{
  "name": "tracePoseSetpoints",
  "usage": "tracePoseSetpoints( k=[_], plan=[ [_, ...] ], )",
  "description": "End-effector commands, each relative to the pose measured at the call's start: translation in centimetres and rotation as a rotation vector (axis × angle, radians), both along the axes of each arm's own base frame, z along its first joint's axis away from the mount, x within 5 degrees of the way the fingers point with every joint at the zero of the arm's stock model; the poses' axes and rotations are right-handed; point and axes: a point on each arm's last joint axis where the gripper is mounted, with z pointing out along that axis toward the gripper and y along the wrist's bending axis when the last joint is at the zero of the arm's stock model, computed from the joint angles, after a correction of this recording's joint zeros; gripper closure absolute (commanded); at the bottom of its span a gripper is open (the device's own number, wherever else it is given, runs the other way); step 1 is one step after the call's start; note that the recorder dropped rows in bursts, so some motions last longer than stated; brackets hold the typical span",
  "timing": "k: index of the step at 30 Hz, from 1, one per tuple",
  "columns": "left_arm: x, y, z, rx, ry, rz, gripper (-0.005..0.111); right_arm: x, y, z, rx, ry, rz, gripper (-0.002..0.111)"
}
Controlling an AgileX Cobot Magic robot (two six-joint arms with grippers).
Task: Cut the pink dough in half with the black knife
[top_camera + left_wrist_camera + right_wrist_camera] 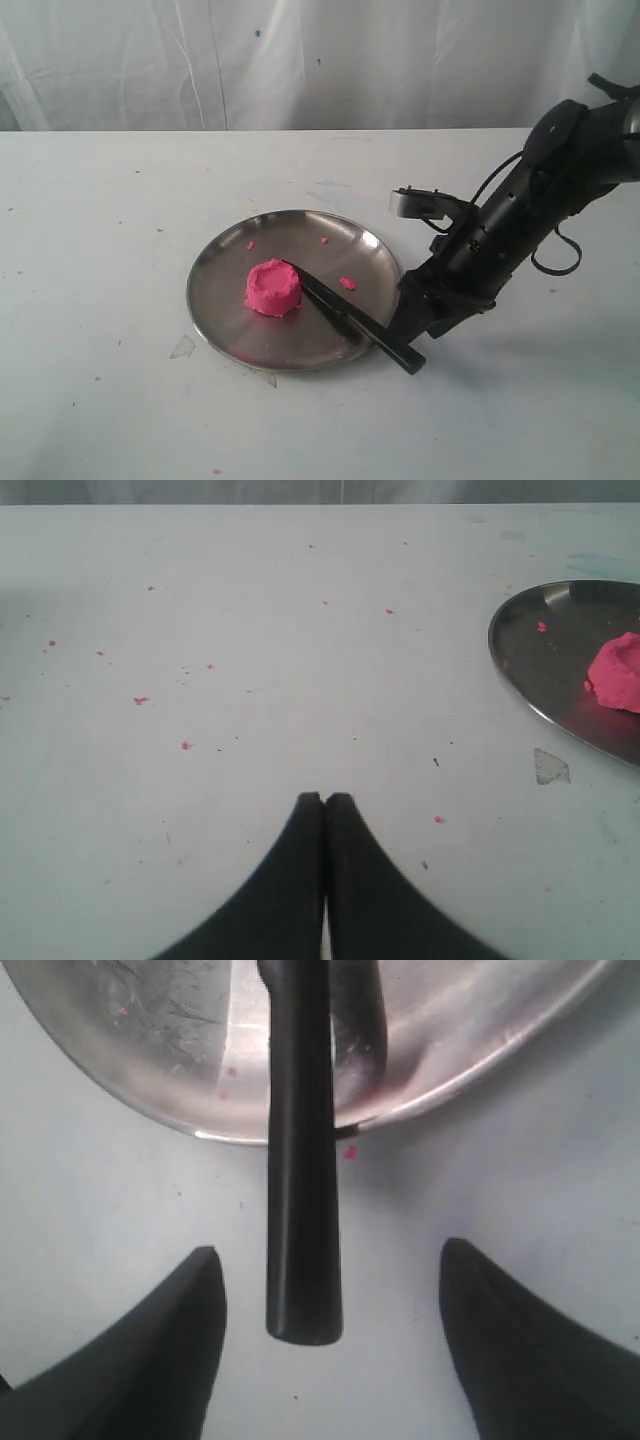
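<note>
Resting on the steel plate point(230, 300), the pink dough point(272, 287) sits uncut as one lump left of centre. The black knife point(350, 318) lies across the plate's right rim, tip touching the dough, handle over the bench point(100, 200). Right gripper point(325, 1280): fingers point(190, 1310) wide, flanking the handle end without contact. Left gripper point(323, 800): fingers pressed together, empty, well left of the plate.

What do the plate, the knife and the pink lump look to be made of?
Plate: likely polished steel, since it reflects like a mirror and shows fine scratches.
Black knife: matte black throughout, possibly plastic; I can't be sure.
Pink dough: soft modelling dough, with a dented top and crumbs shed nearby.
</note>
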Motion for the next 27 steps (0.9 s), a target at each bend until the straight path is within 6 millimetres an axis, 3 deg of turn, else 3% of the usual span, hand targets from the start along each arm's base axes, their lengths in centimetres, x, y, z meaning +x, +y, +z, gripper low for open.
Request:
tracePoseSetpoints(
  k=[1, 9, 19, 27],
  plan=[
    [0.0, 0.0, 0.0, -0.003, -0.005, 0.004, 0.107, 0.1, 0.0, -0.9, -0.005, 0.017, 0.011, 0.05],
    [0.0, 0.0, 0.0, -0.003, -0.005, 0.004, 0.107, 0.1, 0.5, -2.3, 0.045, 0.076, 0.026, 0.05],
    [0.0, 0.0, 0.0, -0.003, -0.005, 0.004, 0.107, 0.0, 1.0, -2.4, 0.124, 0.088, 0.045, 0.05],
    [0.0, 0.0, 0.0, -0.003, -0.005, 0.004, 0.107, 0.0, 1.3, -3.5, 0.155, 0.139, 0.027, 0.05]
  ],
)
